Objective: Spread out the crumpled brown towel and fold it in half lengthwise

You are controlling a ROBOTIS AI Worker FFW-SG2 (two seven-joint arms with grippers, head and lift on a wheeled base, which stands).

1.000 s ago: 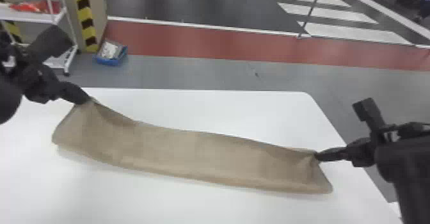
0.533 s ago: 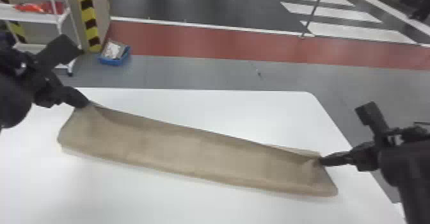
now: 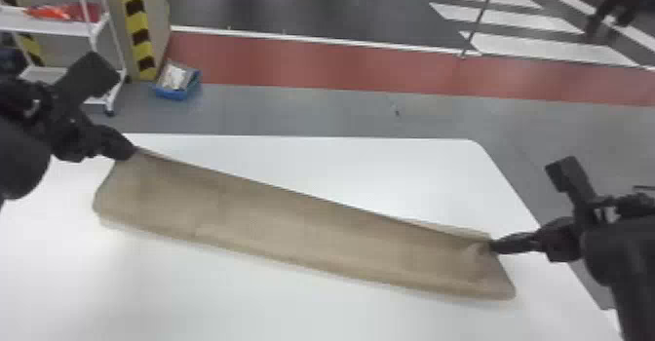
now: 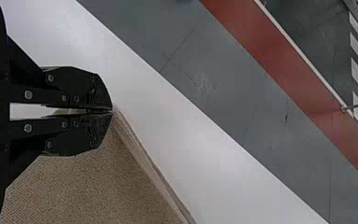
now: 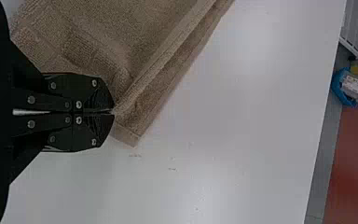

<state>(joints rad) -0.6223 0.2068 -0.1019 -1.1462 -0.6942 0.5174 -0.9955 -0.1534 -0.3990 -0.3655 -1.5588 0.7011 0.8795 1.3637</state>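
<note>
One towel [image 3: 292, 228], held by left pincer [image 3: 130, 153], right pincer [image 3: 492, 246]

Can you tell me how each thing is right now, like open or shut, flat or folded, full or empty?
Brown towel: stretched in a long strip, doubled along its far edge
Left tool: shut on the towel
Right tool: shut on the towel
White table: partly covered
Blue container: on the floor, holding something

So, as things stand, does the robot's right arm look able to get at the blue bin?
Probably not: the right tool is shut on the towel, and the bin sits on the floor beyond the table and to the left.
</note>
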